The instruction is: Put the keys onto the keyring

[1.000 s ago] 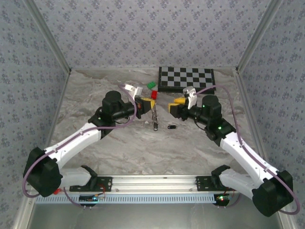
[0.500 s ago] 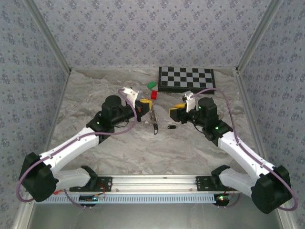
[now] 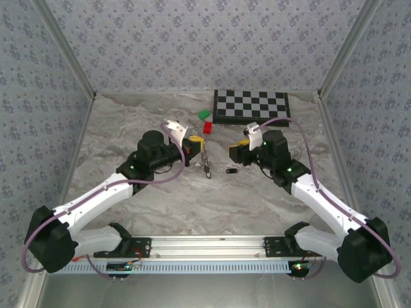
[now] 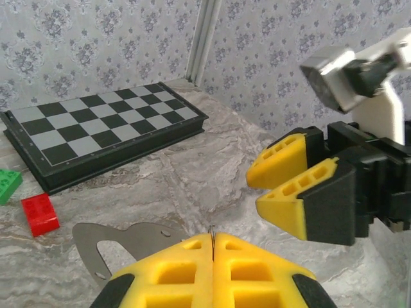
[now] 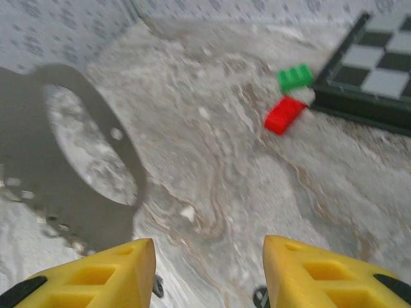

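My left gripper (image 3: 196,146) (image 4: 212,247) is shut on the keyring (image 4: 212,232), a thin wire edge pinched between the yellow pads. A flat grey metal tag (image 4: 119,244) (image 3: 207,164) (image 5: 77,192) hangs beside it. One black-headed key (image 3: 231,171) lies on the table just right of the tag. My right gripper (image 3: 235,153) (image 5: 209,273) (image 4: 292,186) is open and empty, hovering above that key and facing the left gripper. Two small dark pieces (image 5: 259,297) show at the bottom edge of the right wrist view between its fingers; I cannot tell whether they are keys.
A chessboard (image 3: 251,106) (image 4: 103,131) (image 5: 379,70) lies at the back of the marbled table. A red block (image 3: 209,127) (image 4: 40,214) (image 5: 285,115) and a green block (image 3: 204,115) (image 5: 295,77) sit to its left. Patterned walls close in the sides and back.
The right gripper has come down and toward the key. The left gripper has shifted slightly nearer with the keyring and tag still pinched.
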`<state>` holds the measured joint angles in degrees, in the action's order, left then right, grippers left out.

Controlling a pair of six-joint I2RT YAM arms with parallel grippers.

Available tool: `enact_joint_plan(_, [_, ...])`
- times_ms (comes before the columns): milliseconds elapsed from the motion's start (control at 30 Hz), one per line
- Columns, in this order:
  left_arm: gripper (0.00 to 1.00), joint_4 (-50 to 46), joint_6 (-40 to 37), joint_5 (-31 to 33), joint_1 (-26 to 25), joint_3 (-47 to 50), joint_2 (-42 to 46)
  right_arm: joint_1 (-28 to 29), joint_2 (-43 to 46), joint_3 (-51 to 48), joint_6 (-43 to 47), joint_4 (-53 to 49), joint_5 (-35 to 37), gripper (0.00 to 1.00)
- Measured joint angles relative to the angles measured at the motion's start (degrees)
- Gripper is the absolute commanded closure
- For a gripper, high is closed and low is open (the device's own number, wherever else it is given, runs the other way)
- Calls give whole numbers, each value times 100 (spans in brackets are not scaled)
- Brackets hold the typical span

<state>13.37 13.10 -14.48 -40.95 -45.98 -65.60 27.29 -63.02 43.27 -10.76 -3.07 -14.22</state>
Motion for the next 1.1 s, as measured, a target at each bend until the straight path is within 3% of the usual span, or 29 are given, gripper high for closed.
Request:
enact_joint_plan(333, [100,-168,-389,358,-321,227,310,-378,-901,13,-365,-1102,133,63])
enact_joint_plan(533, [100,-184,-431,474,-343,302,337,-662,-1574,28,-682,-1222,-17,63])
enact_joint_plan(700, [100,-192,-428,496,-361,337,337,-669,-2212,348,-748,-1300,-120,58])
enact_joint_plan(1100, [100,-205,-428,514,-385,417,514,-625,-3578,1187,-522,-1307,-142,57])
